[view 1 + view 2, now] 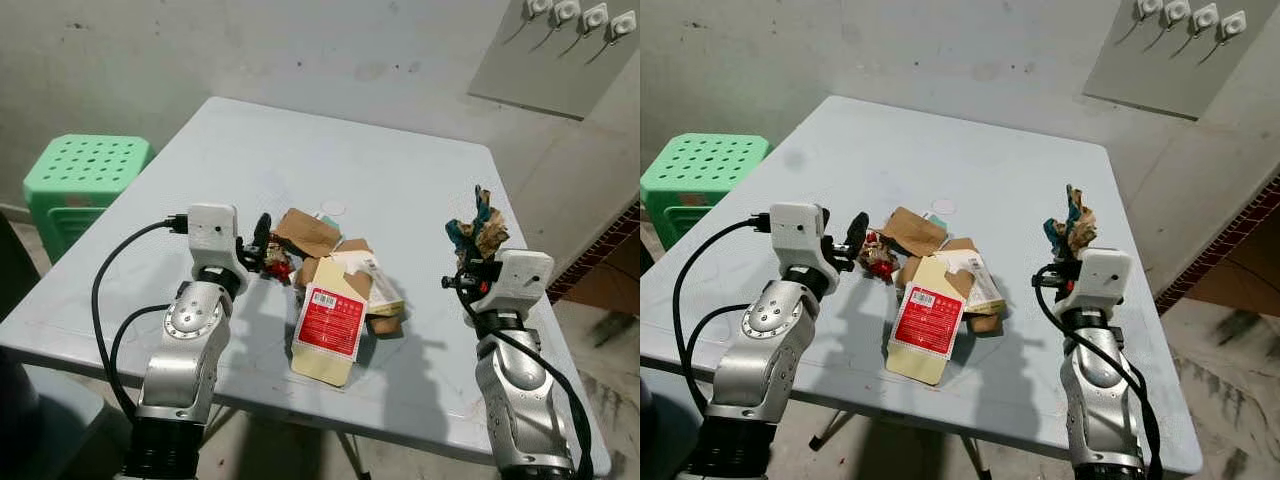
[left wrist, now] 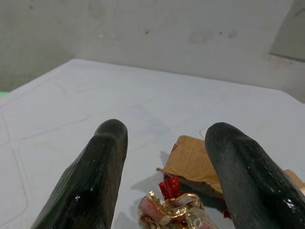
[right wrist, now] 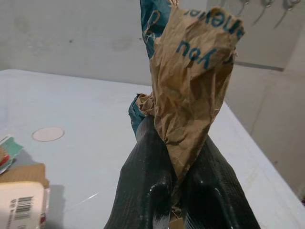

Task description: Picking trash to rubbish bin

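Observation:
A small heap of trash lies mid-table: a red pouch (image 1: 331, 321) on a yellowish backing, torn brown cardboard (image 1: 305, 232) and a white packet (image 1: 380, 285). A crumpled red-and-gold wrapper (image 2: 172, 213) sits at the heap's left edge. My left gripper (image 2: 164, 140) is open, raised over the table, its fingers (image 1: 262, 238) above that wrapper without touching it. At the table's right side, my right gripper (image 3: 177, 145) is raised and shut on a crumpled brown-and-teal paper bag (image 1: 478, 228), which sticks up above the fingers.
The grey table (image 1: 300, 150) stands against a bare wall. A green plastic stool (image 1: 85, 175) is off its left side. A wall panel with hooks (image 1: 570, 40) hangs at the upper right. A small white disc (image 1: 333, 209) lies behind the heap.

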Available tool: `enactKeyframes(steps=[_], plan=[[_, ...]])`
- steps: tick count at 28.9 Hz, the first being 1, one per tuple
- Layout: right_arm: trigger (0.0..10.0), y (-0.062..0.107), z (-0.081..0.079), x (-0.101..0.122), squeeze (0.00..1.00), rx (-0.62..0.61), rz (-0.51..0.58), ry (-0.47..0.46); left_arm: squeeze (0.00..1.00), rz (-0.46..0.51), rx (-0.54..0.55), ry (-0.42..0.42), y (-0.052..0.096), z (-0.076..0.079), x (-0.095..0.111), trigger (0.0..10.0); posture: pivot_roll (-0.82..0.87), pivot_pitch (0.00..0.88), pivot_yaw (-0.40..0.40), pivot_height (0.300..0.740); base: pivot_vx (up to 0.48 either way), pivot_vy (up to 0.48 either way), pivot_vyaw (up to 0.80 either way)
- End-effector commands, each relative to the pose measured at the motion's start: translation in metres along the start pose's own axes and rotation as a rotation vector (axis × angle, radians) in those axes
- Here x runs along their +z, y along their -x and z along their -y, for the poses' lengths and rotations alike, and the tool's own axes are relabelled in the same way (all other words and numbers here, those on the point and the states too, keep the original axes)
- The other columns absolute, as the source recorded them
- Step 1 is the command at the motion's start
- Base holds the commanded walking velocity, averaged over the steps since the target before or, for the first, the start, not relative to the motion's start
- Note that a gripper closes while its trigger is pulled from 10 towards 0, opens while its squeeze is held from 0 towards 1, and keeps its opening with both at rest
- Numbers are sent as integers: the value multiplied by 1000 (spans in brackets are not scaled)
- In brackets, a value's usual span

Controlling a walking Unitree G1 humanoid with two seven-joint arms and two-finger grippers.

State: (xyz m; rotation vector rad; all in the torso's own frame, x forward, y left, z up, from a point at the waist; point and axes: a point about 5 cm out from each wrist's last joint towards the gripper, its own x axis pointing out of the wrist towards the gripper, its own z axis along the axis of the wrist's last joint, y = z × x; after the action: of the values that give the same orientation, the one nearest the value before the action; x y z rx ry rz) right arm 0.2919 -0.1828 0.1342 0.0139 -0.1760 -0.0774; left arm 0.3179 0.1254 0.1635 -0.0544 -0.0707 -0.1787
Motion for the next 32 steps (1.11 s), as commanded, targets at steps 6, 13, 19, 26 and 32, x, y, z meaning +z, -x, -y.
enactKeyframes(steps=[6, 13, 19, 26, 32], plan=[[10000, 7, 8, 1, 0, -31, 4, 27, 0, -18, 10, 9, -1, -3, -7, 10000, -13, 0, -84, 740, 0, 0, 0], [10000, 8, 8, 0, 0, -36, -2, 26, 0, -25, 9, 14, -5, -5, -8, 10000, -13, 0, -81, 740, 0, 0, 0], [10000, 9, 8, -1, 0, -33, -6, 27, 0, -15, 3, 5, -7, -5, -7, 10000, -13, 0, -80, 740, 0, 0, 0], [10000, 10, 8, -5, 0, -31, -24, 40, 0, -42, -4, 16, -9, -4, -8, 10000, -14, 0, -79, 740, 0, 0, 0], [10000, 13, 8, -7, 0, -31, -38, 46, 0, -64, -26, 42, -8, -1, -11, 10000, -16, 0, -77, 740, 0, 0, 0]])
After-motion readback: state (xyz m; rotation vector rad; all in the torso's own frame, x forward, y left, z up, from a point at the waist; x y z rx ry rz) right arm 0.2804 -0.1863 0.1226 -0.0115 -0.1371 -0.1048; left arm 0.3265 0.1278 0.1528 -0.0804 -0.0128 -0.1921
